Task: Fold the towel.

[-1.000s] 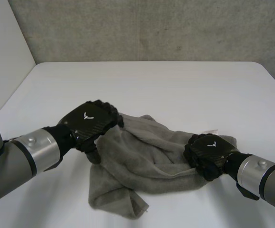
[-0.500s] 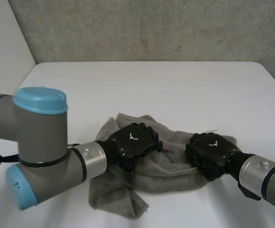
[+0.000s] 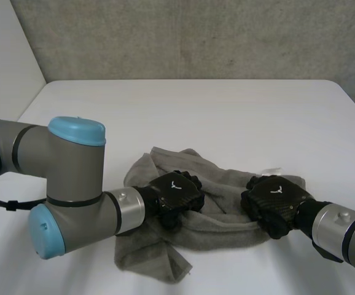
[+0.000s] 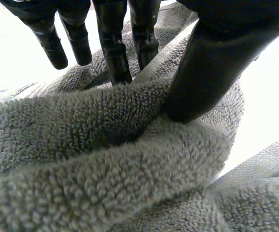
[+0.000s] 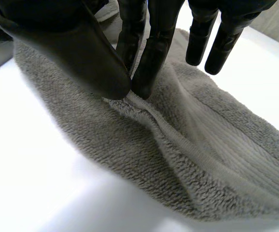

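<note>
A crumpled grey towel (image 3: 150, 249) lies on the white table (image 3: 226, 117) near its front edge. My left hand (image 3: 176, 192) rests on the towel's middle. In the left wrist view its thumb (image 4: 212, 63) and fingers (image 4: 114, 53) press in from either side of a raised fold of the towel (image 4: 105, 164), pinching it. My right hand (image 3: 276, 201) sits on the towel's right end. In the right wrist view its thumb (image 5: 67, 43) and fingers (image 5: 151, 53) pinch the hemmed edge of the towel (image 5: 202, 145).
My left arm's elbow (image 3: 73, 160) with its light-blue cap bends over the table's front left. A grey wall (image 3: 196, 37) runs behind the table's far edge. Bare white tabletop spreads beyond the towel.
My left hand moved right from the towel's left edge onto its middle, and its fingers closed on a fold. The left elbow swung into view. The right hand stayed put.
</note>
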Robot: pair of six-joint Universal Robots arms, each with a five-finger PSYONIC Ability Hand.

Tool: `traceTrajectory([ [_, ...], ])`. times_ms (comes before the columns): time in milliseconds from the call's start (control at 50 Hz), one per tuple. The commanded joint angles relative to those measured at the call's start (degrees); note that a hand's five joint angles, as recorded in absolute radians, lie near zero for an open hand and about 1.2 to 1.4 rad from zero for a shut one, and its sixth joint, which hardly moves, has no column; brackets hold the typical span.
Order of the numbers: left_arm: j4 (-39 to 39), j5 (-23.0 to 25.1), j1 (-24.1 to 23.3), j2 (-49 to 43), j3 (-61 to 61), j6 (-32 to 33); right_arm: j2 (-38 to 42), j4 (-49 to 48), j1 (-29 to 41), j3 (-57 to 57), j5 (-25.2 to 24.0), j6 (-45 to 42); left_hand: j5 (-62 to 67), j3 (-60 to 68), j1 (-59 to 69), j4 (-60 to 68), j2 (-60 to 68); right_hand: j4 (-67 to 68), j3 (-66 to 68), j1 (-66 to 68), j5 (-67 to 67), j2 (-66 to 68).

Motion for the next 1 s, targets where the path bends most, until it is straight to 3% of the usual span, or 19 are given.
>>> traceTrajectory([
  [20,-0.53,-0.06,-0.02,4.59,-1.25,-0.20,-0.17,3.42,0.30,-0.39,-0.59,-0.67,1.07,-2.77,1.77,-3.11,1.17,-4.37,-2.68,4.21,3.47,5.02],
  [240,-0.70,0.02,0.33,8.38,-6.17,-0.11,-2.20,3.43,-0.32,0.40,-0.50,-0.58,-1.61,-2.77,-0.91,-3.11,-1.51,-4.37,-2.68,4.21,3.47,5.02],
  [280,-0.70,0.02,0.42,8.38,-6.69,-0.11,-2.20,3.43,-0.23,0.75,-0.41,-0.58,-2.29,-2.77,-1.59,-3.11,-2.19,-4.37,-2.68,-1.11,-1.85,-0.31],
  [320,-0.70,0.02,0.42,8.47,-7.23,-0.11,-2.20,3.00,-0.23,1.45,-0.33,-0.67,-2.80,-2.77,-2.10,-3.11,-2.70,-4.37,-2.68,-18.68,-19.42,-17.87],
  [420,-0.79,0.02,0.42,9.08,-8.46,-0.11,-1.84,2.12,-0.14,1.72,-0.33,-0.76,-6.84,-2.77,-6.13,-3.11,-6.74,-4.37,-2.68,-35.55,-36.29,-34.75],
  [640,-0.79,0.02,0.42,10.40,-7.49,-0.11,-1.76,1.67,-0.23,1.98,0.02,-5.05,-9.19,-2.77,-8.49,-3.11,-9.09,-4.37,-2.68,-43.33,-44.07,-42.53],
  [860,-0.70,-0.06,0.16,9.43,-6.61,-0.03,-0.35,1.67,-2.43,2.69,0.47,-9.72,-8.18,-2.77,-7.48,-3.11,-8.08,-4.37,-2.68,-38.79,-39.53,-37.99],
  [900,-0.70,-0.06,0.07,9.09,-6.52,0.15,0.26,1.59,-2.51,2.51,0.47,-9.81,-2.17,-2.77,-1.47,-3.11,-2.07,-4.37,-2.68,-26.09,-26.83,-25.29],
  [920,-0.70,-0.06,0.07,9.08,-6.52,0.15,0.27,1.59,-2.51,2.51,0.47,-9.81,-2.13,-2.77,-1.43,-3.11,-2.03,-4.37,-2.68,-26.01,-26.75,-25.20],
  [960,-0.70,-0.06,0.07,8.91,-6.35,0.15,0.53,1.41,-2.60,1.99,0.81,-9.81,4.94,-2.77,5.64,-3.11,5.04,-4.37,-2.68,3.08,2.34,3.89],
  [1000,-0.79,-0.07,0.24,8.99,-6.26,-0.11,0.53,1.41,-2.69,1.55,0.90,-9.81,20.99,-2.77,21.69,-3.11,21.09,-4.37,-2.68,4.20,3.46,5.01],
])
